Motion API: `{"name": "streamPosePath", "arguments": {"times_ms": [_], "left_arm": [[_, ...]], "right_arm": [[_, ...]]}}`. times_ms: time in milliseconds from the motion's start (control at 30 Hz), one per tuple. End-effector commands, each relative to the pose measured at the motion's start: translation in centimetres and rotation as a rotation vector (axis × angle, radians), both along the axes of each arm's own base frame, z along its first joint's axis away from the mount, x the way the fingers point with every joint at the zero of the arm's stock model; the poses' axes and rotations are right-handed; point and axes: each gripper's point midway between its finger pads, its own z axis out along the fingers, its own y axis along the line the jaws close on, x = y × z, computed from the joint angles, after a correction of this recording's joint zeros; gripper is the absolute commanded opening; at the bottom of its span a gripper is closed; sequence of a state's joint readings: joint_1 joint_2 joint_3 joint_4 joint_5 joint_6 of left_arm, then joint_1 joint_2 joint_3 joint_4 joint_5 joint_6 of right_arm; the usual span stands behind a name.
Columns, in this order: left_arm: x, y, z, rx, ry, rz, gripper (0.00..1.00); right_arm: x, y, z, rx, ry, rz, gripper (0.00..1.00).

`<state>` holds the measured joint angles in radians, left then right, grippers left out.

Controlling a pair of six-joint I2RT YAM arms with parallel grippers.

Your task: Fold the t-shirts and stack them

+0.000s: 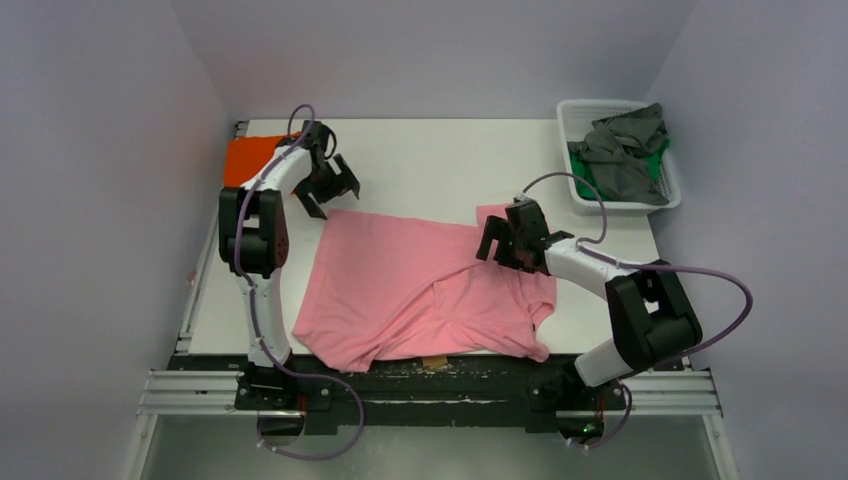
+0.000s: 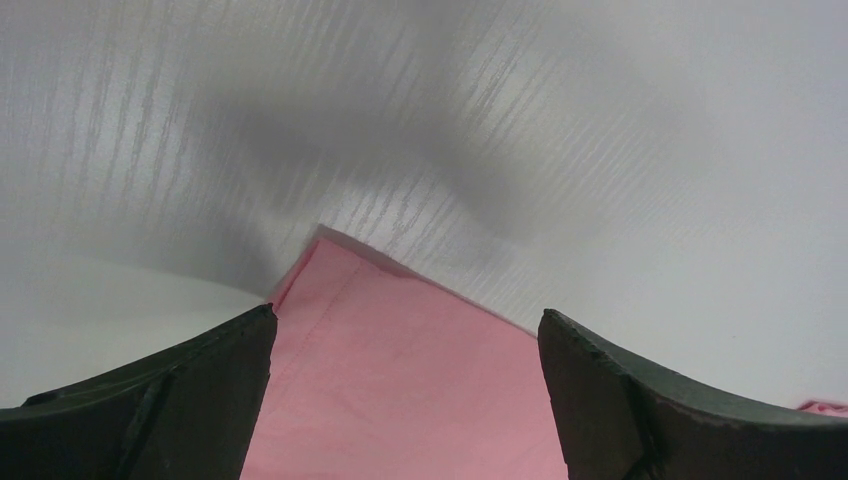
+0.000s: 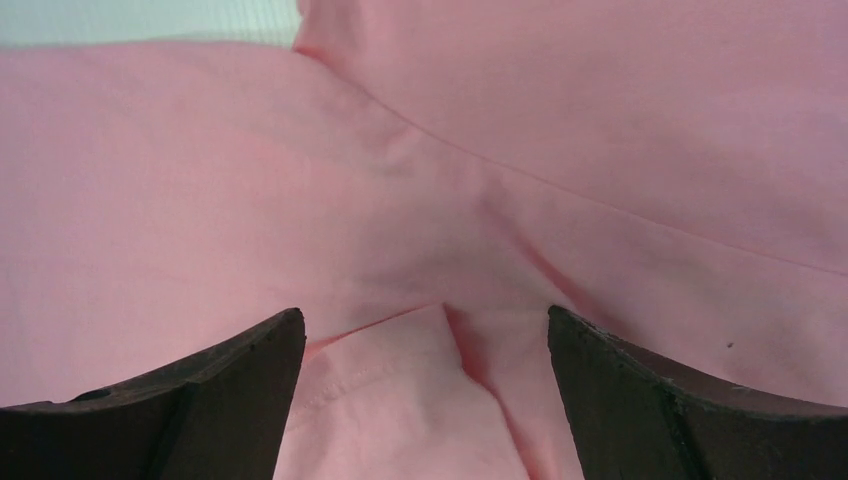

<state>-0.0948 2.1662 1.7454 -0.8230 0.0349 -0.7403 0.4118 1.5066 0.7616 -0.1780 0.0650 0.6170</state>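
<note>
A light pink t-shirt lies spread on the white table, partly folded at its right side. My left gripper is open, just above the shirt's far left corner; its dark fingers frame the pink cloth. My right gripper is open over the shirt's right part, above a fold and a stitched hem. A folded bright orange t-shirt lies at the far left behind the left arm. Grey and green shirts sit in the basket.
A white plastic basket stands at the far right corner of the table. The table has walls close on three sides. A metal rail with both arm bases runs along the near edge.
</note>
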Motion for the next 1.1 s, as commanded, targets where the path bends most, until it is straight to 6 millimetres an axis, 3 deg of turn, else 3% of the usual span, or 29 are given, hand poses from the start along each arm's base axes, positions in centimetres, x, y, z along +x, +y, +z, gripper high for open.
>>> {"name": "streamPosePath", "arguments": {"times_ms": [0,200,333,433,667,833,1067], "left_arm": [[0.0,-0.7,2.5,0.014,-0.032,0.054,1.0],[0.5,-2.8,2.1,0.076,-0.001,0.051,1.0],[1.9,-5.0,1.6,0.049,-0.01,0.02,1.0],[2.6,-5.5,1.1,0.06,0.011,0.017,1.0],[1.5,-5.8,-1.3,0.047,0.081,0.029,0.97],[1.0,-5.8,-2.0,0.063,0.093,0.013,0.95],[0.7,-6.9,-1.8,0.087,0.097,-0.037,0.83]], "right_arm": [[-1.8,-5.7,-2.8,-0.117,0.139,-0.15,0.91],[-1.3,-8.6,-2.5,-0.149,0.155,-0.209,0.91],[-0.4,-7.8,-1.8,-0.113,0.133,-0.161,0.91],[-0.1,-7.7,-1.4,-0.116,0.121,-0.153,0.91],[-0.1,-7.9,-0.9,-0.119,0.093,-0.15,0.91],[-0.2,-8.1,-0.7,-0.125,0.085,-0.152,0.91],[-0.1,-7.9,-0.3,-0.113,0.069,-0.146,0.91]]}}
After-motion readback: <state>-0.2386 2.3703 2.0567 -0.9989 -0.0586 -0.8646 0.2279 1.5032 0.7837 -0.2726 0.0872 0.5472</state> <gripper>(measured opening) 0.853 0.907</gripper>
